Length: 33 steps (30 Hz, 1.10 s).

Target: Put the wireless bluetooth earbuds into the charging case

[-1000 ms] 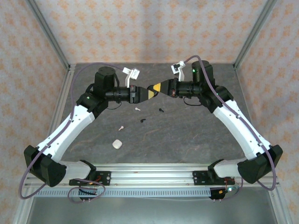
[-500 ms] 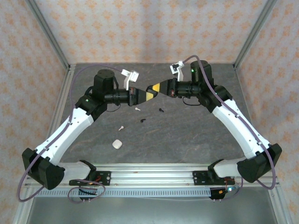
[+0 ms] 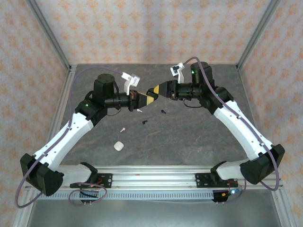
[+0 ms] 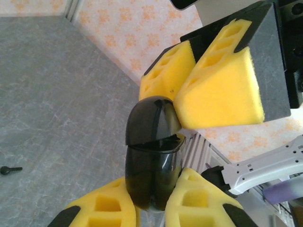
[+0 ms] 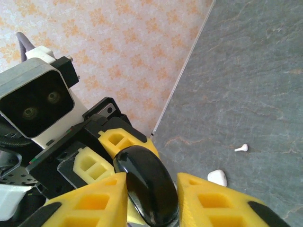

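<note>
"Right, where's the charging case [image 4: 152,179]?"

"I see it up in the air above the tabletop [image 3: 189,137], black and glossy, lid [image 4: 150,118] tipped ajar. My left end effector [image 4: 154,185] is clamped on its body."

"And the right end effector [image 5: 151,183]?"

"Its pads stand parted, flanking the lid end."

"Earbuds?"

"White earbuds [image 3: 138,110] and black earbuds [image 3: 163,112] lie loose on the tabletop below, apart from the case."

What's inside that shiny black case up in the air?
The black case, gripped by the left gripper, has its lid open only a crack. The inside is hidden, so its contents cannot be seen.
</note>
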Tool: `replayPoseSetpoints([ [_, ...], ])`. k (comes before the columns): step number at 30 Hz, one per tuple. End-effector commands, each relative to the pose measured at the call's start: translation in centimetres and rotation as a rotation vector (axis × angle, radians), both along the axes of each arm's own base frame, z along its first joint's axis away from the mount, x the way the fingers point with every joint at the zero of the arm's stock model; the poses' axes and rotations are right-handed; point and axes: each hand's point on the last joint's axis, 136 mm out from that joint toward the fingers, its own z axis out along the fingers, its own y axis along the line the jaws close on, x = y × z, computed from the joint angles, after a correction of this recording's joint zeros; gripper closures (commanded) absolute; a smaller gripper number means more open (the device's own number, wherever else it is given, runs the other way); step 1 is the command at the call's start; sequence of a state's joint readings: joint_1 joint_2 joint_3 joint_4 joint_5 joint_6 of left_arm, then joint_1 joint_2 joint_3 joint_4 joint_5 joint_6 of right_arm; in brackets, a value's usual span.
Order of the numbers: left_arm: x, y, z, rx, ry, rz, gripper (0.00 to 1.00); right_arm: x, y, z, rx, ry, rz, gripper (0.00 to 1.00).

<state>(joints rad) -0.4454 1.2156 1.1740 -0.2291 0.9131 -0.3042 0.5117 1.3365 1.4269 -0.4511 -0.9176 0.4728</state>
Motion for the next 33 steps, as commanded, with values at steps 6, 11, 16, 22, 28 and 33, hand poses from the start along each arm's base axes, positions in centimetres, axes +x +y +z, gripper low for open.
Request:
replayPoseSetpoints([
  [6, -0.2, 0.6, 0.0, -0.014, -0.08, 0.04, 1.0, 1.6, -0.6, -3.8, -0.111, 0.082, -0.074, 0.67],
  [11, -0.5, 1.3, 0.1, -0.044, -0.106, 0.077, 1.0, 1.8, -0.3, -4.1, -0.104, 0.106, -0.074, 0.66],
  [16, -0.9, 1.8, -0.3, -0.04, -0.115, 0.103, 1.0, 1.7, 0.1, -4.1, -0.084, 0.127, -0.055, 0.66],
  [22, -0.9, 2.5, -0.8, -0.025, -0.118, 0.143, 1.0, 1.1, 0.2, -2.7, -0.056, 0.092, -0.026, 0.61],
  [28, -1.0, 2.6, -1.0, -0.038, -0.093, 0.151, 1.0, -0.8, 1.7, 0.6, 0.06, -0.011, 0.068, 0.4],
  [33, -1.1, 2.6, -0.9, -0.045, -0.093, 0.151, 1.0, -1.5, 2.9, -0.5, 0.038, 0.0, 0.104, 0.37],
])
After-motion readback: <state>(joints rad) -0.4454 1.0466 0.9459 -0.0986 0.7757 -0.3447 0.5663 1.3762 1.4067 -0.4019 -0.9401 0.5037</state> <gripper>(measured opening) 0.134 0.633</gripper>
